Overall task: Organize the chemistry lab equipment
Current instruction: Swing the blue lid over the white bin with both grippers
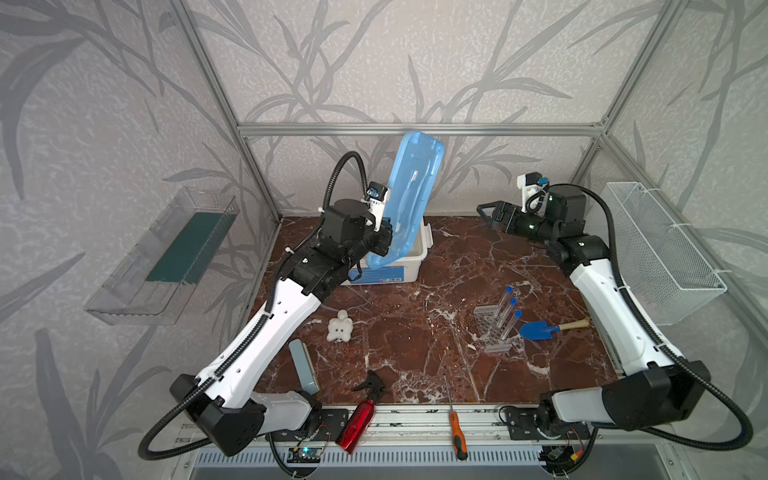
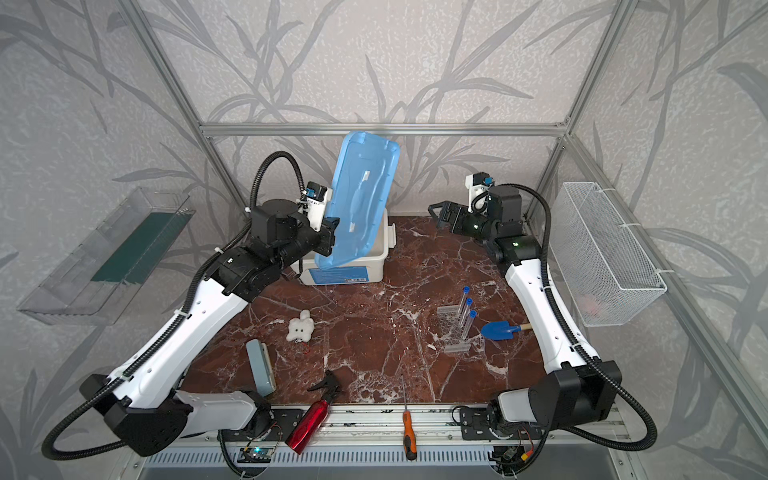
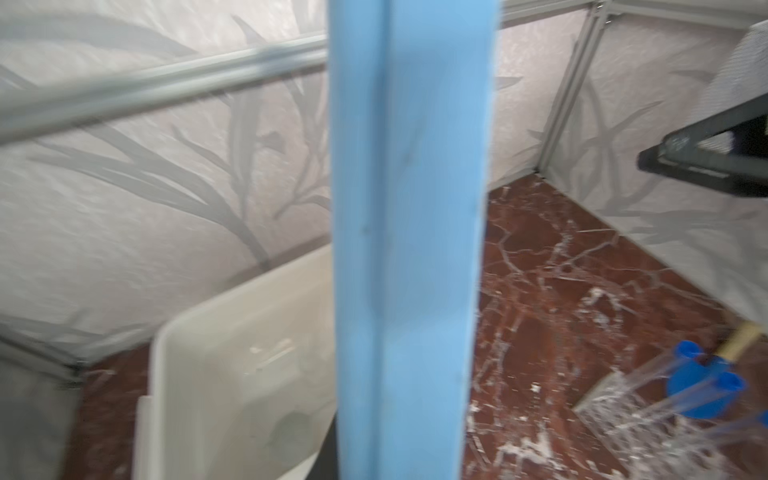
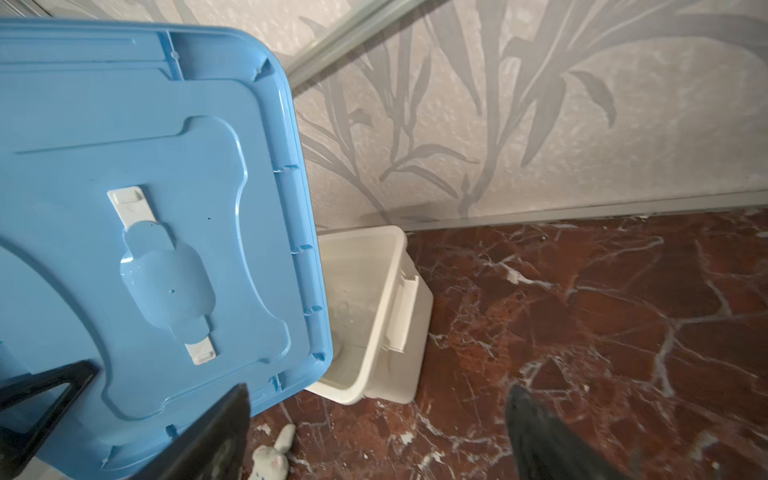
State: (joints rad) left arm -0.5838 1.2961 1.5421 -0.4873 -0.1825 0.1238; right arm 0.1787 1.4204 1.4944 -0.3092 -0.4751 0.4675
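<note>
Left gripper (image 1: 385, 239) clenched on the long side edge of the blue lid (image 1: 409, 195), holding it tilted up on end; the lid's low corner hangs just over the open white box (image 1: 411, 259) directly beneath the jaws. Right gripper (image 1: 488, 216) released, jaws spread wide and empty, facing the lid across a clear gap, touching neither lid nor box. In the right wrist view the lid's underside fills the near side and the box mouth shows past it; what lies on the box floor is too faint to tell. Three blue-capped tubes (image 1: 509, 311) stand leaning in the clear rack (image 1: 494, 332), well back from the right gripper toward its arm's base, on the table (image 1: 415, 332), with a blue trowel (image 1: 540, 330) just beside the rack on the arm side. Step in hand, as I read it: opening the box, with the lid off and carried by one arm alone. Next move probably calls for the left arm to swing the lid clear of the box mouth and set it down without clipping the box rim, while the free right gripper turns back and down to the rack, closing on a tube below its cap. Risk: the tubes lean, so a sideways pull could tip the rack.
</note>
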